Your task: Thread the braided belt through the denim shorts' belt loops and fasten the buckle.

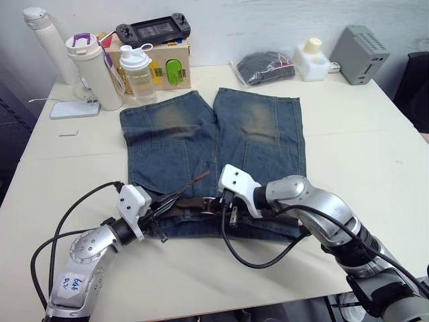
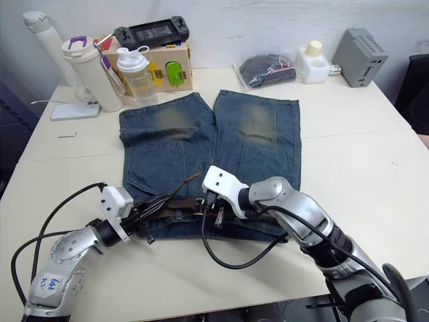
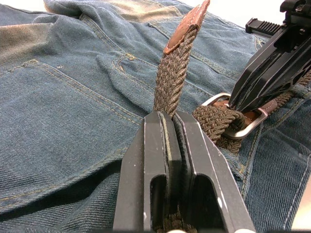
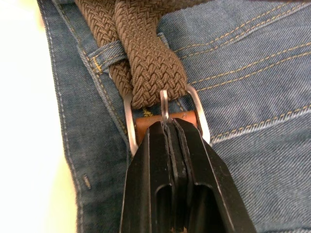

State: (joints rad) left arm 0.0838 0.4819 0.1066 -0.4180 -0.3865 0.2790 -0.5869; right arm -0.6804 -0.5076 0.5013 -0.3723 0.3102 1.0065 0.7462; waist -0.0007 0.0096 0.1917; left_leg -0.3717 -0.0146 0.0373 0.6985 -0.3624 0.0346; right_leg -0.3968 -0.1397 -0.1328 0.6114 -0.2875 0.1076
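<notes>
In the left eye view, the denim shorts (image 1: 213, 157) are being shown spread flat on a pale table (image 1: 362, 154), legs pointing away and waistband nearest the robot. The braided belt (image 1: 191, 204) is being run along that waistband, its leather tip (image 1: 201, 177) being lifted clear of the denim. The left gripper (image 1: 163, 201) is being kept at the belt just left of the waist's middle, and the right gripper (image 1: 224, 209) is being brought in from the other side at the middle. Behind the shorts, four bottles (image 1: 137, 72), a wooden box (image 1: 161, 64) with a black handheld console (image 1: 153, 29) on top, a black bundle in a clear bag (image 1: 263, 67) and a grey device (image 1: 360, 54) are being left standing.

The right eye view is giving the same layout, with the shorts (image 2: 214, 154) centred and both grippers being held near each other at the waistband.

In the left wrist view, the belt's free end is being pinched between the left gripper's pressed-together fingers (image 3: 192, 160); the strap is rising upward from them to the leather tip. Just beside it, the silver buckle (image 3: 243, 127) is being met by the right gripper's fingers.

In the right wrist view, the right gripper's fingers (image 4: 150, 179) are being held together at the buckle (image 4: 165, 114), apparently clamping its leather bar and the prong's base, though the contact is partly hidden. The belt is being passed under one of the belt loops (image 4: 106, 52) just beyond the buckle.
</notes>
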